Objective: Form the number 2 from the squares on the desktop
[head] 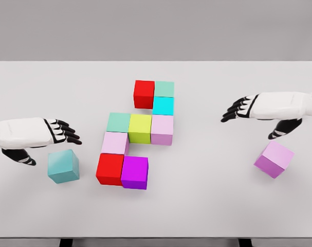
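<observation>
Running far-to-near, cube figure (pixel 138 133) lies mid-table; left hand (pixel 55 131) and right hand (pixel 243 109) open, empty, beside loose teal cube (pixel 63 166), lilac cube (pixel 274 159).

Matt, smooth cubes (pixel 140 128) on a matt white table (pixel 207 195) — hands (pixel 243 109) glossy plastic.

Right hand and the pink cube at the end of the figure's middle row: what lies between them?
Nothing. In the head view, only bare white table separates the right hand from the pink cube. The loose lilac cube sits lower, off that line.
</observation>
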